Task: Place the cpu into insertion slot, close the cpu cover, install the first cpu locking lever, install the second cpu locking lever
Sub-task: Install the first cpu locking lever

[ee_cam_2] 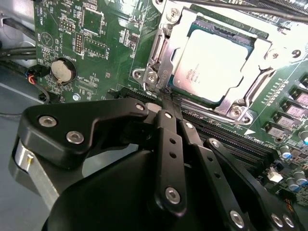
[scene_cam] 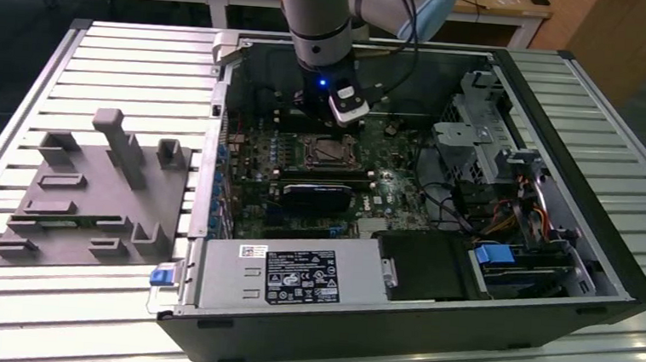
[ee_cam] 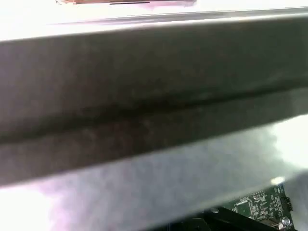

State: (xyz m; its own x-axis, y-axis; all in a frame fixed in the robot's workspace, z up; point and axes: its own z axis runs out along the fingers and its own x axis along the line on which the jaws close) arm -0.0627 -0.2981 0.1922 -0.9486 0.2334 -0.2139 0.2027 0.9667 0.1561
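— Where's the cpu [ee_cam_2: 214, 60]?
— Seated in the insertion slot [scene_cam: 327, 152], with the cpu cover [ee_cam_2: 175, 41] lying over it.
— And the gripper [ee_cam_2: 167, 98]?
— Fingers pressed together, tips at the cover's corner beside 1 locking lever [ee_cam_2: 158, 57].

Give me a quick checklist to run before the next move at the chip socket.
1. Chip lying flat in its seat: ok.
2. Metal cover down around the chip: ok.
3. Pincer at the cover's corner: ok, the tips sit right at it.
4. Pincer closed: ok, the tips meet.
5. Locking levers latched: cannot tell.
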